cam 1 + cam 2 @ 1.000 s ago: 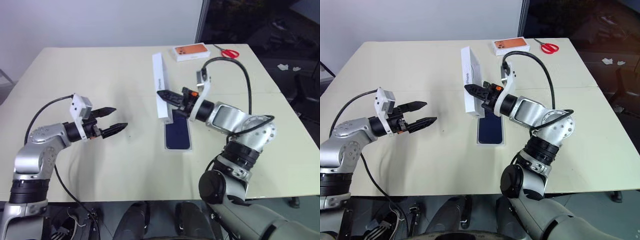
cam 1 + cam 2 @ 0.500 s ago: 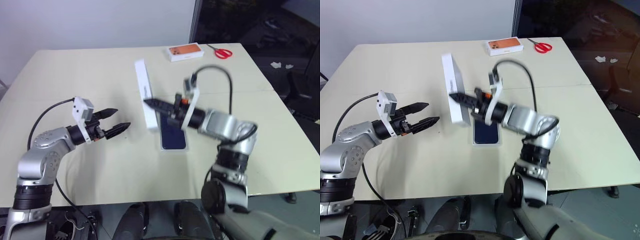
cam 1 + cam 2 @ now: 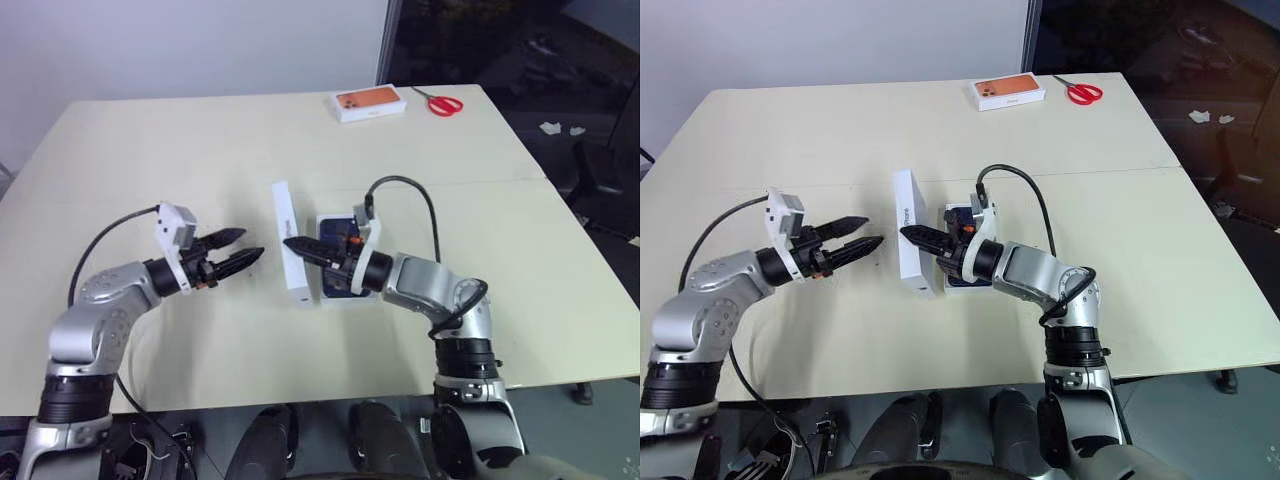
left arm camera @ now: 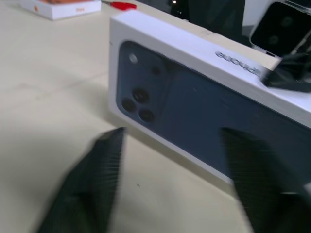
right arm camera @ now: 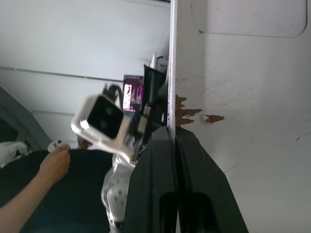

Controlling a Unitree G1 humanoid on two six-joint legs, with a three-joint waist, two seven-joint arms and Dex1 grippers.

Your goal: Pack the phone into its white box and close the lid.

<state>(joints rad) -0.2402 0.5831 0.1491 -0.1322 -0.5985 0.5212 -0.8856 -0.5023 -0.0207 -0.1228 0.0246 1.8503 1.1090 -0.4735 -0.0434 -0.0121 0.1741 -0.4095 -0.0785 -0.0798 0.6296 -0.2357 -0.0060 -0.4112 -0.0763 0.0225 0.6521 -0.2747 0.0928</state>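
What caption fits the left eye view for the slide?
Right gripper holds the lid on edge beside the boxed phone; left gripper nears it.

Place: probably an office or lab room.
Evidence: plain cream bench (image 3: 150,150), white wall (image 3: 180,45), dark partition (image 3: 500,40), scissors (image 3: 437,102).

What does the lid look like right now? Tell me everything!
The lid is a deep white cardboard cover with a dark blue phone and camera lenses printed on top. It is held on edge above the table, beside the phone. The right gripper is shut on its wall, with the left gripper close by.
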